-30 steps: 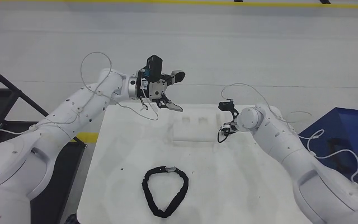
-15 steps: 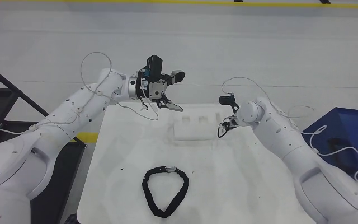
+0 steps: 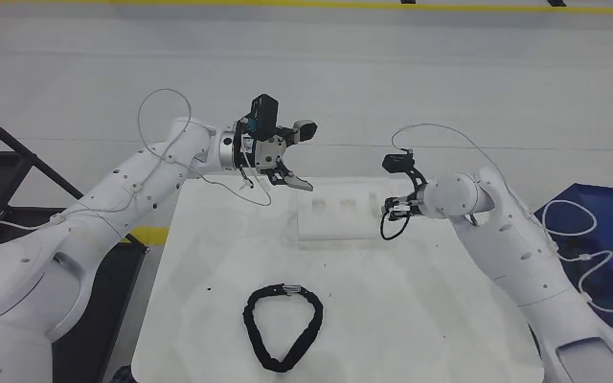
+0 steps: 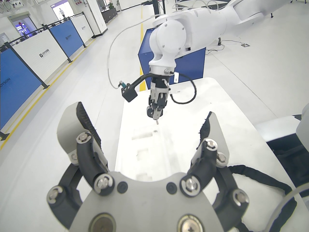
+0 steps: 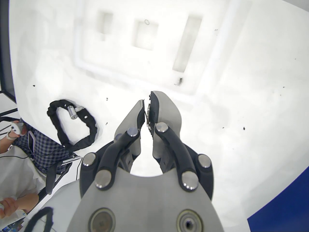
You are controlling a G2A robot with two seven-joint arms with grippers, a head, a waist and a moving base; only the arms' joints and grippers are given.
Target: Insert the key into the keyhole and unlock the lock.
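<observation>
The lock, a black fabric-covered chain loop (image 3: 282,326) with a silver cylinder (image 5: 71,112), lies on the white table near its front. My right gripper (image 3: 391,209) hangs above the right end of a white foam tray (image 3: 335,218). It is shut on the key (image 4: 157,121), whose thin metal tip pokes out below the pads. In the right wrist view the key (image 5: 146,111) is a dark sliver pinched between the fingers. My left gripper (image 3: 305,155) is open and holds nothing, up over the table's far left corner.
The foam tray (image 5: 217,37) has three shallow recesses, and a small ring lies in the middle one. A blue bin (image 3: 584,220) stands beyond the table's right side. Bare tabletop (image 3: 412,316) lies between the tray and the chain.
My right arm has swung outward and the right gripper has shifted a little to the right and up by the tray's end. The left arm and the chain have not moved.
</observation>
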